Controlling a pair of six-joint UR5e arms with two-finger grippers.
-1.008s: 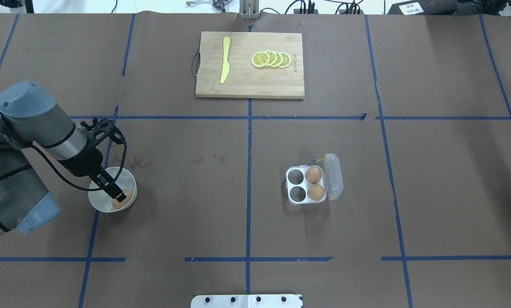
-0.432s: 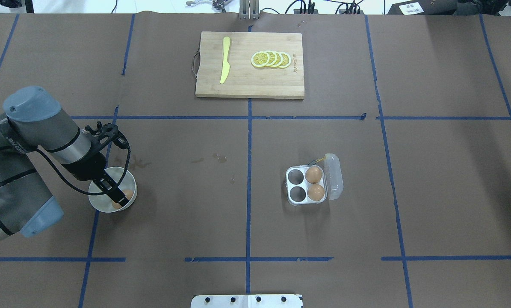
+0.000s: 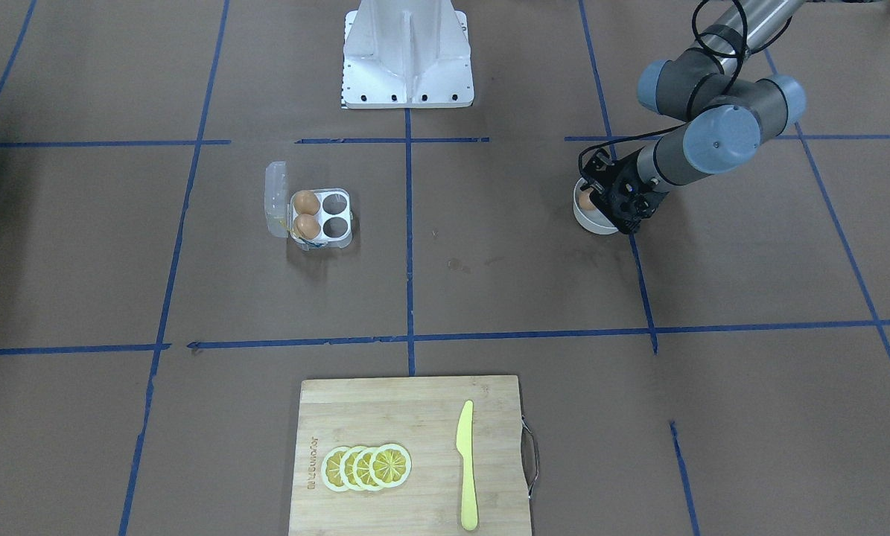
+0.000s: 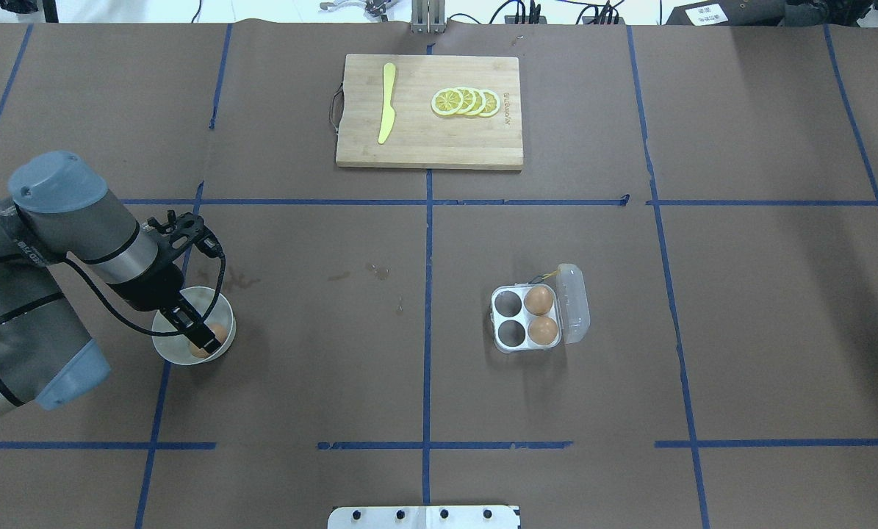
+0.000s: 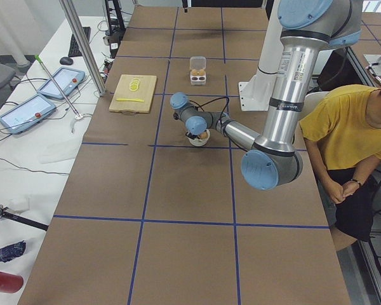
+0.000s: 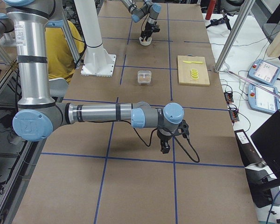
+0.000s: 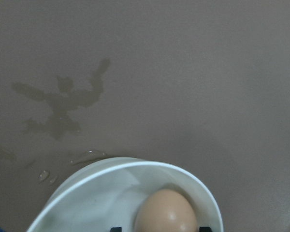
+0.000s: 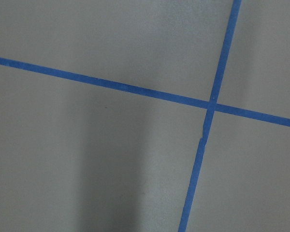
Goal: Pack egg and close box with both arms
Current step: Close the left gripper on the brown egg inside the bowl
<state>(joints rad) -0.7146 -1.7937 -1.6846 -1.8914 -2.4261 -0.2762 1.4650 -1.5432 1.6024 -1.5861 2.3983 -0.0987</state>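
Observation:
One egg lies in a white bowl at the table's left. My left gripper reaches down into the bowl. In the left wrist view its black fingertips stand on either side of the egg, the jaws open. The clear box sits right of centre with its lid folded open. Two eggs fill its right-hand cells and the two left cells are empty. My right gripper shows only in the exterior right view, low over bare table, and it is fully open.
A wooden cutting board with a yellow knife and lemon slices lies at the far middle. Wet stains mark the paper beyond the bowl. The white robot base stands at the near edge.
My left arm has shifted slightly, and the gripper has settled lower into the bowl, closer around the egg. The box and its eggs have not moved.

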